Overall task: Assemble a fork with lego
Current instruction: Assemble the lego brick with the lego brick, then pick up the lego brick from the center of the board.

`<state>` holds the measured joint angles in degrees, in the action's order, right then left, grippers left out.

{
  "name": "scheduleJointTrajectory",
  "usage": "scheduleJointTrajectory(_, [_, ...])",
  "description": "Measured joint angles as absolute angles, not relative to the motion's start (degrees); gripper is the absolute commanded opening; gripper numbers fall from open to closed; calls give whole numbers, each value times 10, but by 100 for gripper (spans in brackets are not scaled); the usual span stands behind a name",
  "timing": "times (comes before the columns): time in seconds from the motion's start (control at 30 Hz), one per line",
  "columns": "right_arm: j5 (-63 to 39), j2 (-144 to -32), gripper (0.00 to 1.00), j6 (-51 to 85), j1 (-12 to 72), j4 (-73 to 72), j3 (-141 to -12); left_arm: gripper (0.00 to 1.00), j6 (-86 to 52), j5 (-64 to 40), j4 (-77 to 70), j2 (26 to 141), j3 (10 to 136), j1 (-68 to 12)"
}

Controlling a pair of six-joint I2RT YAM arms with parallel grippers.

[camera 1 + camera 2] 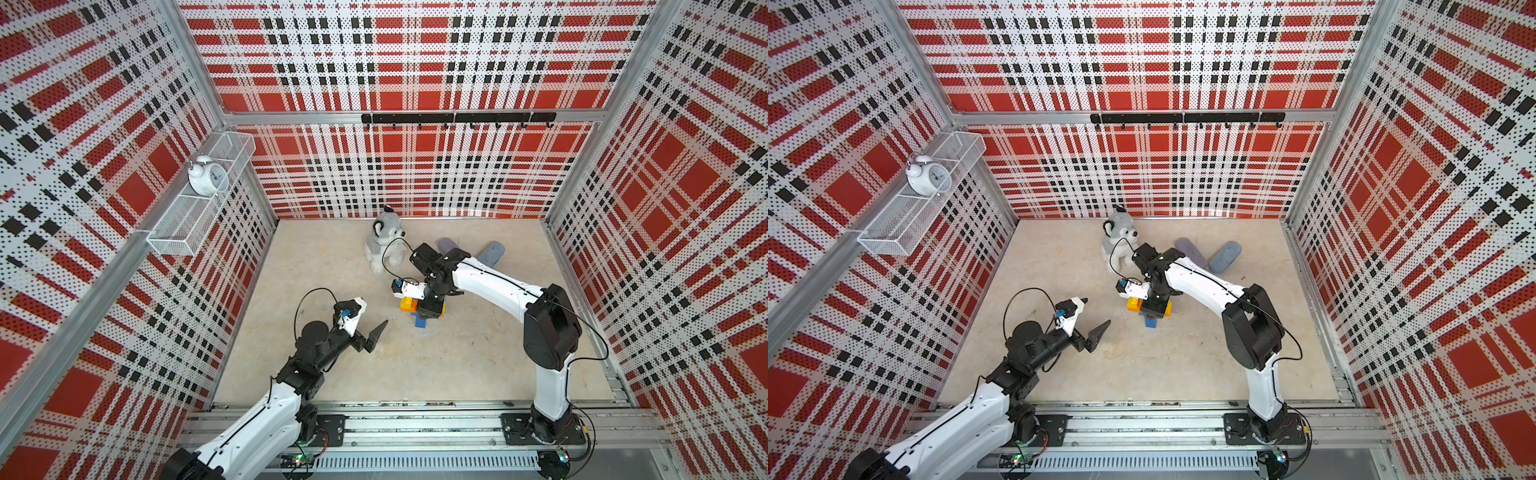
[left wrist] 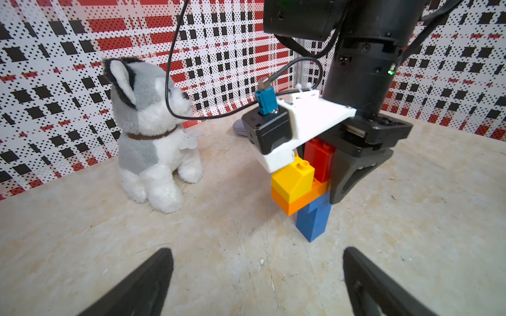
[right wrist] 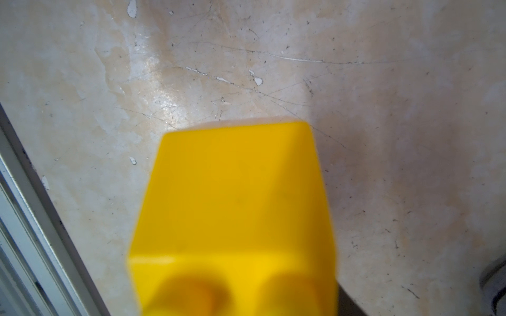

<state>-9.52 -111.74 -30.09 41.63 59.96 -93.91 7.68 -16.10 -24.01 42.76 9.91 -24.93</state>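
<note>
— When you look down in both top views, where is the fork?

— Near the middle of the table, in front of the plush dog. My right gripper sits directly over the fork, so only an orange-and-yellow end, a bit of the other end and the foot of the blue handle poke out from under it. The twin view shows the same, with the fork under my right gripper. My left gripper hangs apart from it, jaws spread wide with nothing between them.

— And from your left wrist?

— That is my best look. The fork stands upright with its blue handle down on the table. An orange crossbar sits across the handle, with a sloped yellow brick with two studs at one end and a taller red brick next to it. One finger of my right gripper is just beside the red brick and the crossbar. The other finger is hidden (so I cannot tell whether that hand grips or not). My left gripper shows both tips far apart and empty.

— Right wrist?

— A blurred yellow brick sits close under the camera, with scratched table behind it.
</note>
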Motion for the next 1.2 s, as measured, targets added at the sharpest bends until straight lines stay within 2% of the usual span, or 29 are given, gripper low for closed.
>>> scheduleJointTrajectory(0.1, [-99, -1114, 64, -299, 416, 597, -939, 98, 76, -161, -240, 428, 99, -248])
scheduleJointTrajectory(0.3, [-109, -1075, 70, -297, 410, 595, -942, 98, 75, -162, -240, 428, 99, -247])
scheduleJointTrajectory(0.6, [-170, -992, 75, -293, 385, 566, -907, 98, 75, -163, -240, 428, 99, -246])
scheduleJointTrajectory(0.77, [-188, -995, 76, -284, 378, 549, -877, 98, 73, -163, -240, 429, 99, -244])
scheduleJointTrajectory(0.9, [-193, -1013, 70, -277, 376, 534, -876, 98, 73, -163, -240, 429, 99, -244])
scheduleJointTrajectory(1.1, [-200, -1026, 51, -274, 376, 520, -876, 98, 73, -163, -240, 429, 99, -244])
scheduleJointTrajectory(1.2, [-202, -1030, 45, -275, 376, 520, -876, 98, 73, -164, -240, 429, 99, -243])
